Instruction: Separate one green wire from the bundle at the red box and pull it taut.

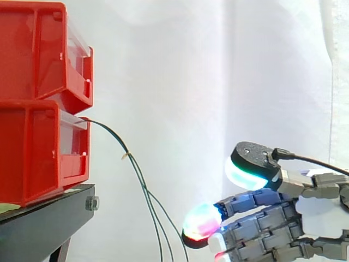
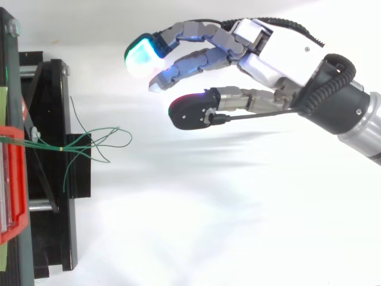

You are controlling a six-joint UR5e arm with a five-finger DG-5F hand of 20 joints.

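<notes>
Wires (image 1: 139,183) of thin green run out of the lower of 2 stacked red boxes (image 1: 32,153) at the left. They are gathered by a small yellow tie (image 1: 125,156) just past the box front, then part into several strands that droop below the edge of the black stand (image 1: 43,218). From above, the loose ends cross and loop over the stand's right side.

The robot hand (image 2: 280,56) reaches in from the right with fingers extended and spread, thumb (image 2: 187,111) set apart above them, holding nothing. Its nearest glowing fingertip is level with the strands' right edge and touches none of them. A white curtain (image 1: 218,71) hangs behind.

No strand is yet singled out. The likeliest fault from here is catching more than 1: the strands lie close and tangled beyond the tie, and the thick pads could sweep up 2 together. A wire this thin may also slip from between the pads once tension comes on. A hard pull on a snagged strand could drag the whole bundle from the box.
</notes>
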